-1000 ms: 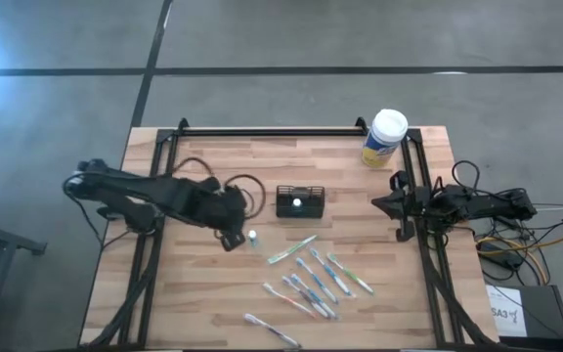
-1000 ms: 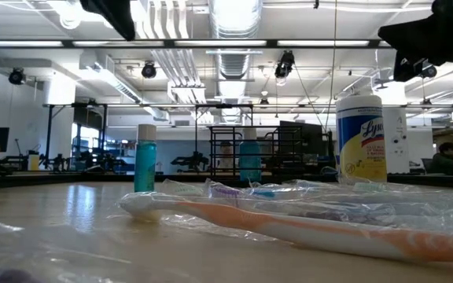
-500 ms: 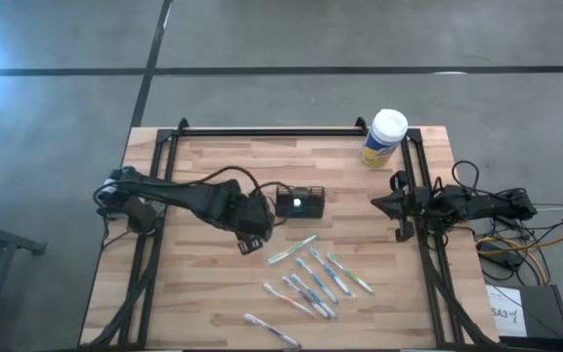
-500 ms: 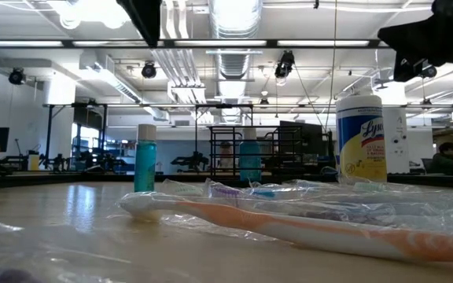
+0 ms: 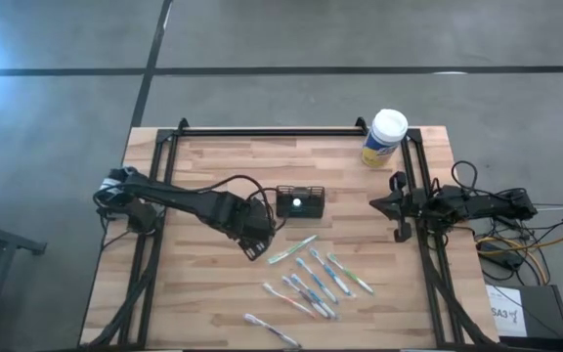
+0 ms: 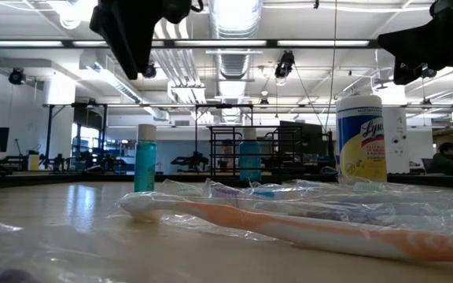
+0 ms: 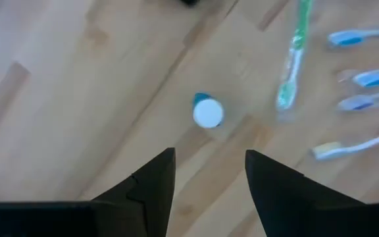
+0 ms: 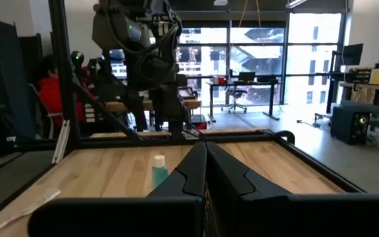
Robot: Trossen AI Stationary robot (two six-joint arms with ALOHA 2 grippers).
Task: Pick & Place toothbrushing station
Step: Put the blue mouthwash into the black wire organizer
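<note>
From above, the left arm stretches from the left edge of the counter toward its middle, its left end effector just beside the near left corner of the toothbrushing station, which stands near the counter's centre with a small white-capped thing inside; the right arm lies folded along the right edge, the right end effector pointing inward, well apart from the station. Wrapped toothbrushes lie scattered on the near half, and a white-lidded canister stands at the far right corner. At counter level, a dark arm hangs at the upper left, a small teal bottle stands upright on the wood, and the station shows behind it as a black frame. The left wrist view looks down past two parted, empty fingers onto the bottle's white cap, with a green toothbrush nearby. The right wrist view shows its fingers pressed together, holding nothing, aimed across the counter at the bottle and the left arm beyond
</note>
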